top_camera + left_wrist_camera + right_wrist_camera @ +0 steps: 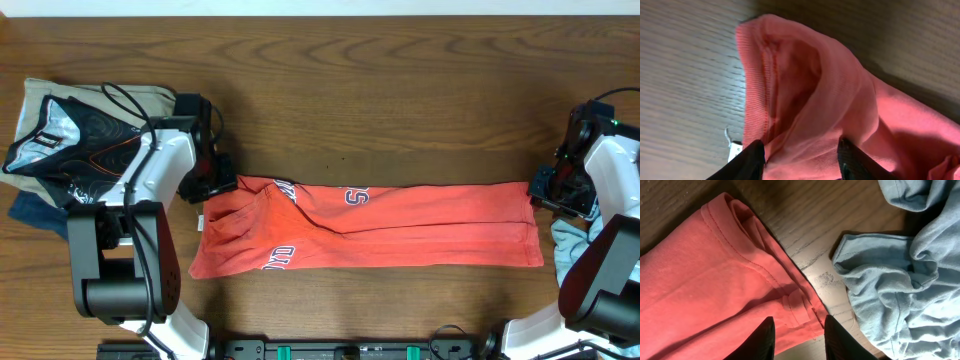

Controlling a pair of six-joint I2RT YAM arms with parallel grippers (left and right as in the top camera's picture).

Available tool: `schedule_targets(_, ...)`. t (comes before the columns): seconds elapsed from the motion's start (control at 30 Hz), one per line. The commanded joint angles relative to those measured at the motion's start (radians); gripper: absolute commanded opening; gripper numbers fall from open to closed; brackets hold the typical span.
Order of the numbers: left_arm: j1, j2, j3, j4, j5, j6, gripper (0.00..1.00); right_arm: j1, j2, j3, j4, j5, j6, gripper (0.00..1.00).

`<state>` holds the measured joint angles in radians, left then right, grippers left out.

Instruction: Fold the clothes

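My left tool [800, 151] straddles a bunched fold at the coral T-shirt [400, 225]'s left end, and my right tool [799, 327] hovers open above its hem corner. Neither is clamped. The shirt's long axis runs across the surface [400, 90] between both arms.

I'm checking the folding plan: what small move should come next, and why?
Probably close the left tool only: the left tool straddles bunched cloth at one end of the long-folded coral-red T-shirt, the right tool hovers open above its hem corner at the other, so the left end could then be lifted.
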<state>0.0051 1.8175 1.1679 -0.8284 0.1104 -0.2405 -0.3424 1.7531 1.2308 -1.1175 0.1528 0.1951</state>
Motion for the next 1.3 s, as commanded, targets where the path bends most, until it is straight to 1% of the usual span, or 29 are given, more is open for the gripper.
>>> schedule_targets(0.0, 0.0, 0.008, -0.021, 0.005, 0.029, 0.027, 0.39, -0.013, -0.002, -0.003, -0.001, 0.0, 0.01, 0.31)
schedule_targets(0.03, 0.0, 0.008, -0.028, 0.007, 0.028, 0.027, 0.33, -0.013, -0.002, -0.003, -0.001, 0.0, 0.01, 0.31)
schedule_targets(0.1, 0.0, 0.008, -0.04, 0.008, 0.028, 0.027, 0.12, -0.013, -0.002, -0.003, -0.001, 0.0, 0.01, 0.32)
schedule_targets(0.13, 0.0, 0.008, -0.043, 0.004, 0.028, 0.027, 0.06, -0.013, -0.002, -0.003, -0.001, 0.0, 0.01, 0.32)
schedule_targets(0.2, 0.0, 0.006, -0.043, -0.01, 0.028, 0.027, 0.06, -0.013, -0.002, -0.003, -0.001, 0.0, 0.01, 0.32)
schedule_targets(0.33, 0.0, -0.02, -0.021, -0.111, 0.027, 0.024, 0.06, -0.013, -0.002, -0.003, -0.001, 0.0, 0.01, 0.32)
schedule_targets(0.47, 0.0, -0.082, -0.013, -0.215, -0.015, -0.07, 0.06, -0.013, -0.002, -0.003, -0.001, 0.0, 0.01, 0.32)
schedule_targets(0.57, 0.0, -0.123, -0.014, -0.261, -0.032, -0.143, 0.06, -0.013, -0.002, -0.003, -0.001, -0.001, 0.01, 0.32)
schedule_targets(0.73, 0.0, -0.145, -0.018, -0.274, -0.032, -0.162, 0.06, -0.013, -0.002, -0.003, -0.001, -0.003, 0.01, 0.32)
schedule_targets(0.87, 0.0, -0.145, -0.078, -0.258, -0.045, -0.175, 0.06, -0.013, -0.002, -0.003, -0.002, -0.003, 0.01, 0.32)
schedule_targets(1.03, 0.0, -0.143, -0.215, -0.109, -0.126, -0.186, 0.06, -0.012, -0.002, -0.003, -0.002, -0.004, 0.01, 0.32)
schedule_targets(1.1, 0.0, -0.143, -0.26, -0.065, -0.163, -0.217, 0.06, -0.011, -0.002, -0.003, -0.004, -0.004, 0.01, 0.32)
schedule_targets(1.17, 0.0, -0.143, -0.286, -0.051, -0.175, -0.26, 0.06, -0.012, -0.002, -0.003, -0.008, -0.004, 0.01, 0.32)
schedule_targets(1.27, 0.0, -0.143, -0.296, -0.04, -0.179, -0.266, 0.07, -0.012, -0.002, -0.003, -0.009, -0.004, 0.01, 0.32)
